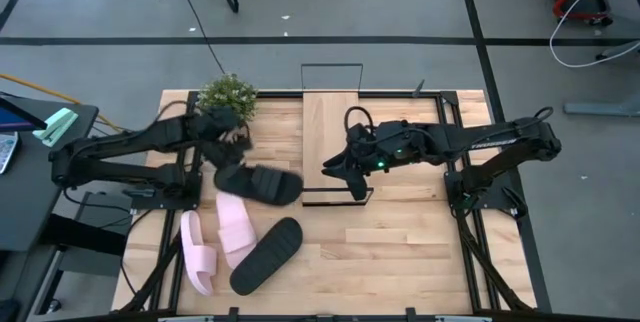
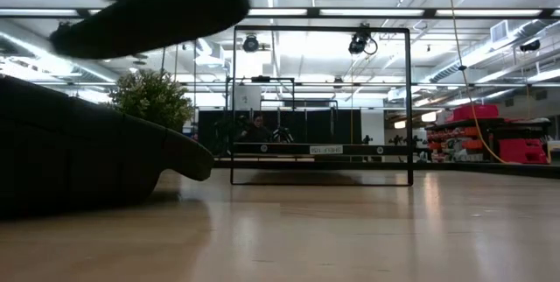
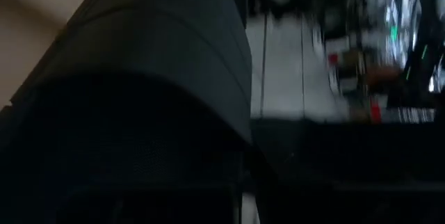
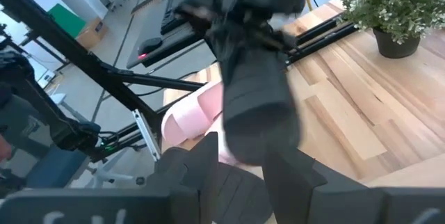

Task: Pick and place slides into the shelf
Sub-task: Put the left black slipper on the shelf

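My left gripper (image 1: 235, 157) is shut on a black slide (image 1: 260, 183), which rides high above the table in the low view (image 2: 149, 10). It is left of the shelf (image 1: 330, 132), a narrow light board with black wire frames at its ends (image 2: 319, 107). The second black slide (image 1: 267, 254) and two pink slides (image 1: 197, 252) (image 1: 237, 224) lie flat on the tabletop near the front. My right gripper (image 1: 338, 168) hovers open over the shelf's near left part and faces the carried slide (image 4: 257, 106). My left gripper holds the black slide by its end nearest the left arm (image 1: 228, 174), coming at it from the side. The slide is lifted clear and lies roughly level, its free end (image 1: 292, 187) toward the shelf. In the left wrist view the slide hides the fingers.
A small potted plant (image 1: 228, 95) stands at the table's far edge, just left of the shelf. The black slide on the table looms large at the low view's left (image 2: 87, 155). Bare slatted tabletop (image 1: 400, 252) lies right of the slides and in front of the shelf.
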`<state>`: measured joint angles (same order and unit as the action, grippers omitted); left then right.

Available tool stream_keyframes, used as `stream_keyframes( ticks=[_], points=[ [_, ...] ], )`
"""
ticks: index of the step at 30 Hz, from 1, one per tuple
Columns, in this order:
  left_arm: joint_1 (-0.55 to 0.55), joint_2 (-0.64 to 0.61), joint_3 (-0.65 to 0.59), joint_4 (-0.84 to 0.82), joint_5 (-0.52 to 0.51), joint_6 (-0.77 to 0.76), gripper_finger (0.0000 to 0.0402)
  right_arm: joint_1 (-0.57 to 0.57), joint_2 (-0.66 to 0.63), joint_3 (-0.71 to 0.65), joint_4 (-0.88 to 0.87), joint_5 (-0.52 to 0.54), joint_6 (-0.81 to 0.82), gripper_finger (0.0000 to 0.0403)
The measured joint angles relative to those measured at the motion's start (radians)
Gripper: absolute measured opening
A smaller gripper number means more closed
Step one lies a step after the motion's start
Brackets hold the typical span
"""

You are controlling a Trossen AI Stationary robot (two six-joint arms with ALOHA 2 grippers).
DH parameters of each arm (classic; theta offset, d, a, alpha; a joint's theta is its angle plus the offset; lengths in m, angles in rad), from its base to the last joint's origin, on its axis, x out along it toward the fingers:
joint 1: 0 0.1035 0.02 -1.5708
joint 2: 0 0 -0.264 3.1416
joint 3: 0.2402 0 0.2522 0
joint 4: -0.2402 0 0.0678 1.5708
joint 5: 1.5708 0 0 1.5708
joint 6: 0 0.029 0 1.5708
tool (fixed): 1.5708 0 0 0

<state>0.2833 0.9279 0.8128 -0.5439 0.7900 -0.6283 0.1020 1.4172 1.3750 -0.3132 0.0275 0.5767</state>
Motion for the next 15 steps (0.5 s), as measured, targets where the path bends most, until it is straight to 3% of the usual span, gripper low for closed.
stream_keyframes(
  ticks=[9, 15],
  points=[
    [0.000, 0.042, 0.096, 0.418, -0.301, -0.330, 0.0013, -0.001, -0.119, 0.000, -0.200, 0.020, -0.034, 0.0114],
    [-0.019, 0.172, 0.118, 0.442, -0.366, -0.337, 0.0013, -0.002, -0.211, 0.000, -0.313, 0.113, -0.087, 0.0114]
  ],
)
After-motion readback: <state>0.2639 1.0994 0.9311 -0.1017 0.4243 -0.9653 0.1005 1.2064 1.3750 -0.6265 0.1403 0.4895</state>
